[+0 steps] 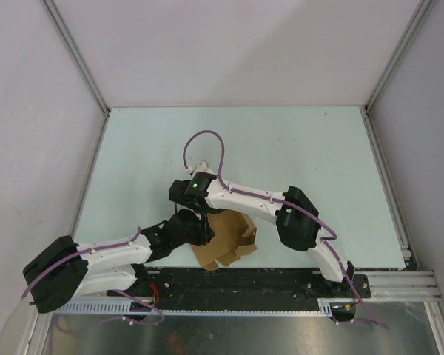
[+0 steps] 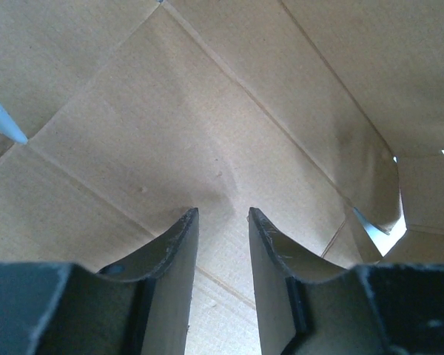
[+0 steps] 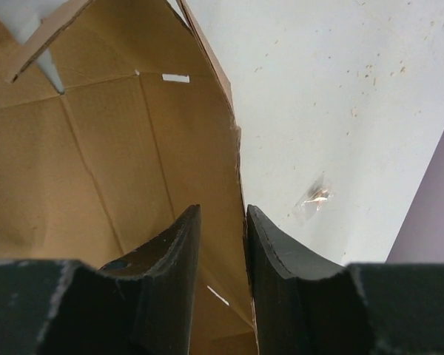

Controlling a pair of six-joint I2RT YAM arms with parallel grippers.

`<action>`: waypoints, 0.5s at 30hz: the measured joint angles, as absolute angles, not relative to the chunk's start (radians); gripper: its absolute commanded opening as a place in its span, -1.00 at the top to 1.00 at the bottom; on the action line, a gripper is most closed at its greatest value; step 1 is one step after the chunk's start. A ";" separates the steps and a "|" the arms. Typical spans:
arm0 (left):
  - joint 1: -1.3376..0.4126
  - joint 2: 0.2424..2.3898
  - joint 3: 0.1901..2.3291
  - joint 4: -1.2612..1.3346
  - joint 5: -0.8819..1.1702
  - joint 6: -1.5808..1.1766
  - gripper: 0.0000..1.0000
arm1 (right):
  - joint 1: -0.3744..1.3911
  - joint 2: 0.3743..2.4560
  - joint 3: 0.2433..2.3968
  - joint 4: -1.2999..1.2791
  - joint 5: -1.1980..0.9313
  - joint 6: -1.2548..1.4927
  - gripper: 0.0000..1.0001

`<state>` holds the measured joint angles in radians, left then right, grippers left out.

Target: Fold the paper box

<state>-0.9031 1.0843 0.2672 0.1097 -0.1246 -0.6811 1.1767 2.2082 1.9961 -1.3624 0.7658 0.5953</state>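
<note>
The left gripper [image 2: 222,219] has its two black fingers [image 2: 179,259] parted by a narrow gap, with nothing pinched between them. Their tips sit right at a creased inner panel of the plain brown thin-cardboard paper box [image 2: 207,111], which fills the left wrist view. The right gripper [image 3: 223,216] is also narrowly parted. A raised edge of the same box runs down through its gap, close against the finger on the right of that view [image 3: 277,255] and free of the other. To the right of that edge a small clear plastic scrap [image 3: 315,196] lies on the pale table [image 3: 340,89], apart from the cardboard. Seen from above, the partly folded box lies at the table's near edge, roughly in the middle. Both grippers meet at its left side, and the right arm reaches across along its far side.
</note>
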 measured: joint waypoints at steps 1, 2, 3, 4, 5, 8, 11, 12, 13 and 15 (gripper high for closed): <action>-0.903 1.084 0.267 0.110 -0.125 -0.681 0.21 | 1.177 2.204 1.993 -1.358 0.757 0.595 0.26; -0.903 1.085 0.267 0.110 -0.125 -0.682 0.21 | 1.177 2.200 1.989 -1.354 0.747 0.595 0.26; -0.903 1.085 0.267 0.110 -0.125 -0.681 0.21 | 1.177 2.195 1.983 -1.351 0.739 0.595 0.26; -0.903 1.084 0.267 0.110 -0.125 -0.681 0.21 | 1.177 2.189 1.978 -1.345 0.731 0.595 0.26; -0.903 1.085 0.267 0.111 -0.124 -0.680 0.21 | 1.177 2.186 1.974 -1.338 0.725 0.595 0.26; -0.904 1.084 0.267 0.111 -0.124 -0.678 0.21 | 1.177 2.177 1.965 -1.328 0.720 0.596 0.23; -0.905 1.085 0.267 0.112 -0.123 -0.673 0.21 | 1.176 2.158 1.949 -1.326 0.714 0.595 0.20; -0.905 1.085 0.267 0.113 -0.121 -0.673 0.21 | 1.176 2.146 1.937 -1.325 0.706 0.595 0.18; -0.905 1.085 0.267 0.115 -0.120 -0.672 0.21 | 1.174 2.128 1.922 -1.319 0.695 0.594 0.17; -0.905 1.085 0.267 0.116 -0.119 -0.672 0.21 | 1.169 2.080 1.881 -1.299 0.673 0.593 0.16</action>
<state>-0.9051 1.0847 0.2672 0.1162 -0.1192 -0.6724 1.1690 2.0804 1.8809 -1.2991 0.6735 0.5934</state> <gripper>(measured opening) 0.394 0.407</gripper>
